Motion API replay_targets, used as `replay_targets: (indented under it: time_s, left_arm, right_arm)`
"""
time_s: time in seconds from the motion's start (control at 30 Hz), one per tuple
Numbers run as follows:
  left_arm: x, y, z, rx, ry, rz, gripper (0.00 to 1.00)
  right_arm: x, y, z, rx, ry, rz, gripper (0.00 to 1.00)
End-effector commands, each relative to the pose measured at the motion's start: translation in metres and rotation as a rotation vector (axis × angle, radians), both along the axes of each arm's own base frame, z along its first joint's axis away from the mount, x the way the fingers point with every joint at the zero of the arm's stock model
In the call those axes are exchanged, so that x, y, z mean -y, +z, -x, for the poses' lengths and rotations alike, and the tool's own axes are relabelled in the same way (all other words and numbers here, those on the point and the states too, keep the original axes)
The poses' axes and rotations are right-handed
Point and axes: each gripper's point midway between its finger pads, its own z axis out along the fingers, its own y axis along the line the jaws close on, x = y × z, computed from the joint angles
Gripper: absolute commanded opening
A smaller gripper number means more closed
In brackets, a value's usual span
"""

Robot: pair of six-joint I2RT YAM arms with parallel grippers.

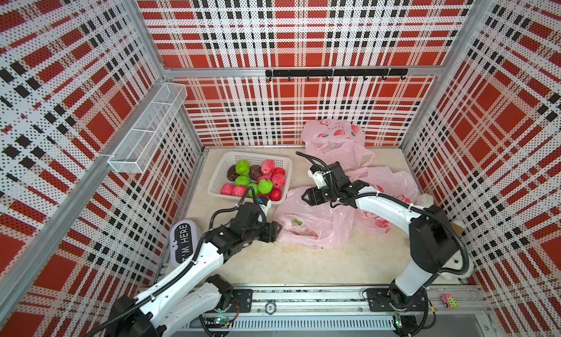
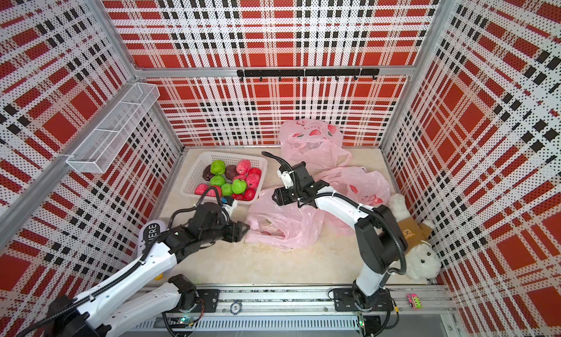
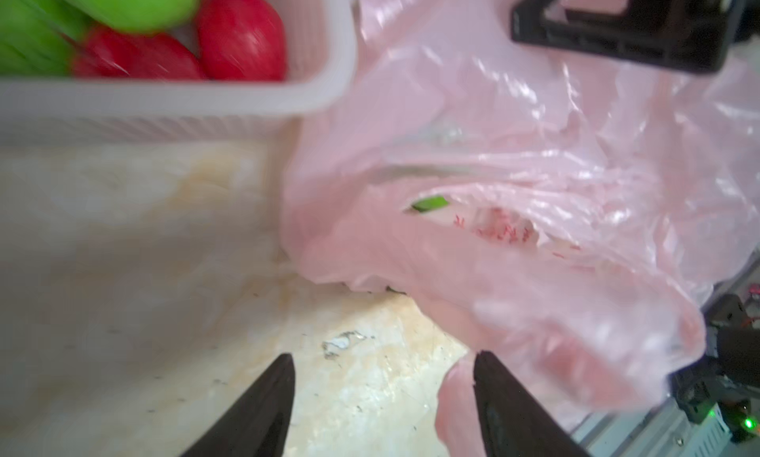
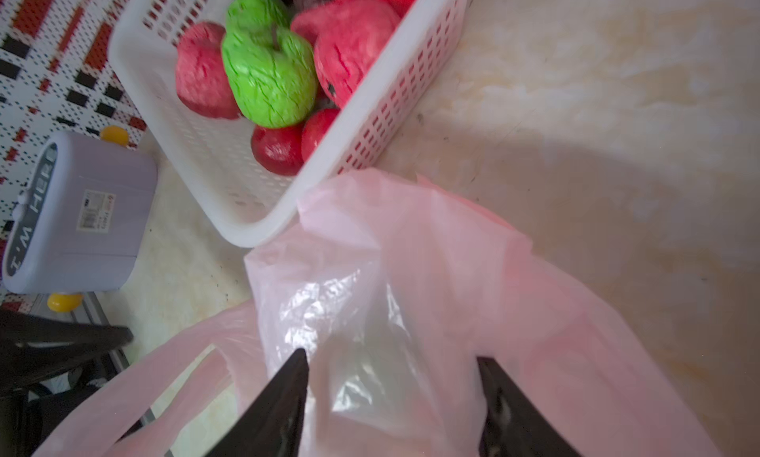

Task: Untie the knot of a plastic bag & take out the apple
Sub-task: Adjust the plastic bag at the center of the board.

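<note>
Plastic bag point(image 1: 312, 220), pink and see-through, lies crumpled and mostly flat on the pale table point(image 1: 303, 259), stretched between the 2 grippers. The left gripper point(image 1: 277, 229) hovers at the bag's near edge with its jaws spread. Its wrist view shows bare table between the black fingers point(image 3: 506, 393), and a fold of film rests against 1 of them, unpinched.

The right gripper point(image 1: 305, 196) hovers over the bag's opposite end, jaws also spread. Loose film lies beneath and between them, but nothing is clamped. Just ahead of it a white basket point(image 4: 255, 232) of red and green apples point(image 1: 261, 183) touches the bag's edge.

No tied knot shows in any view, and 1 handle loop point(image 4: 135, 372) hangs slack beside the right gripper. Whether an apple is inside cannot be told.

The film is probably very light, limp and slippery, and likely to slide along when pulled or tear if yanked. The safest hold is probably a bunched handle or the rim, with 1 gripper pinning the bag while the other lifts.
</note>
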Motion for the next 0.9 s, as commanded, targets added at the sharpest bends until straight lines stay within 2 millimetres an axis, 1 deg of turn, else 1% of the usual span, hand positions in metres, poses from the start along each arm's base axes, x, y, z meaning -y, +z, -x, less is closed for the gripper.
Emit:
replay_targets:
  time_s: [0.0, 0.1, 0.17, 0.27, 0.37, 0.43, 0.57, 0.6, 0.73, 0.87]
  left_arm:
    - [0.028, 0.002, -0.006, 0.045, 0.015, 0.067, 0.69]
    - [0.042, -0.008, -0.002, 0.062, -0.032, 0.022, 0.66]
    - [0.044, -0.013, -0.002, 0.070, -0.038, 0.001, 0.65]
    - [0.050, -0.014, -0.004, 0.098, -0.047, 0.025, 0.61]
    - [0.057, -0.014, -0.005, 0.121, -0.063, 0.042, 0.58]
    - [0.061, -0.015, -0.007, 0.134, -0.069, 0.050, 0.57]
    - [0.068, -0.025, -0.012, 0.132, -0.067, 0.053, 0.57]
    - [0.068, -0.029, -0.013, 0.127, -0.064, 0.050, 0.59]
    - [0.064, -0.039, -0.020, 0.145, -0.015, 0.009, 0.76]
    - [0.064, -0.046, -0.028, 0.162, 0.013, -0.008, 0.84]
  right_arm:
    - [-0.009, -0.009, -0.002, -0.027, 0.038, -0.013, 0.61]
    - [-0.010, -0.031, -0.001, -0.068, 0.045, 0.005, 0.60]
    - [-0.012, -0.046, 0.002, -0.103, 0.056, 0.008, 0.59]
    - [-0.014, -0.062, 0.006, -0.137, 0.068, 0.005, 0.58]
    - [-0.014, -0.075, 0.010, -0.164, 0.073, 0.003, 0.56]
    - [-0.016, -0.080, 0.013, -0.177, 0.084, -0.006, 0.54]
    - [-0.016, -0.089, 0.020, -0.204, 0.098, -0.022, 0.50]
    - [-0.016, -0.091, 0.022, -0.209, 0.100, -0.026, 0.49]
    - [-0.015, -0.098, 0.030, -0.231, 0.108, -0.039, 0.45]
    - [-0.017, -0.101, 0.039, -0.252, 0.132, -0.066, 0.41]
